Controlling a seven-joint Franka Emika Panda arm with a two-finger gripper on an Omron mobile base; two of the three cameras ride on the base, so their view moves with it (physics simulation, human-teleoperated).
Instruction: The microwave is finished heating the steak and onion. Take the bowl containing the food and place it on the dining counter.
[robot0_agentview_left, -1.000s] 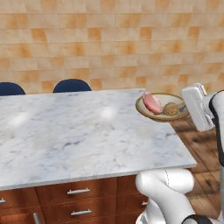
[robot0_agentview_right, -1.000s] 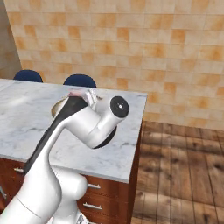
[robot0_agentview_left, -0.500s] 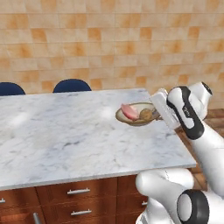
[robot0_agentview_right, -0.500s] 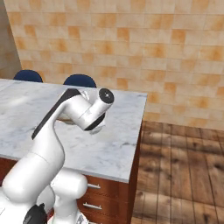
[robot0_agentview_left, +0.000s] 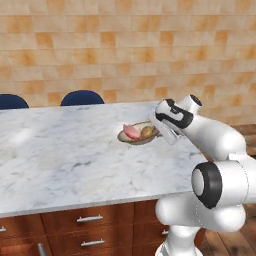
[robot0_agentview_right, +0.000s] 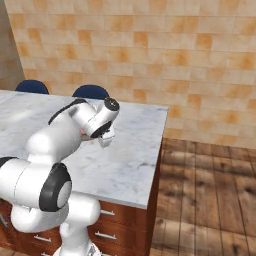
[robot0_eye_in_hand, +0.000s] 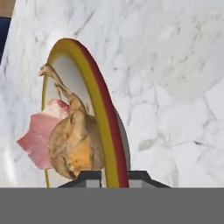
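The bowl (robot0_agentview_left: 137, 136) is held at its rim by the gripper (robot0_eye_in_hand: 114, 177), one finger on each side of the edge, just over the counter (robot0_agentview_left: 60, 160). A stiff, light dish is judged. The loose steak (robot0_eye_in_hand: 40, 135) and onion (robot0_eye_in_hand: 76, 144) could slide if it is tilted.

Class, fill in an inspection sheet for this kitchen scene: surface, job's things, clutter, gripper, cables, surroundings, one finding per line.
Surface: white-grey veined marble dining counter over reddish-brown wooden drawers with silver handles.
Job's things: shallow round tan bowl low over the counter near its right end, contact unclear; flat pink steak and golden-brown onion side by side in it.
Clutter: nothing seen.
Gripper: two-finger gripper pinches the bowl's rim, one finger each side.
Cables: nothing seen.
Surroundings: orange-tan tiled wall, two dark blue chair backs behind the counter, wooden plank floor.
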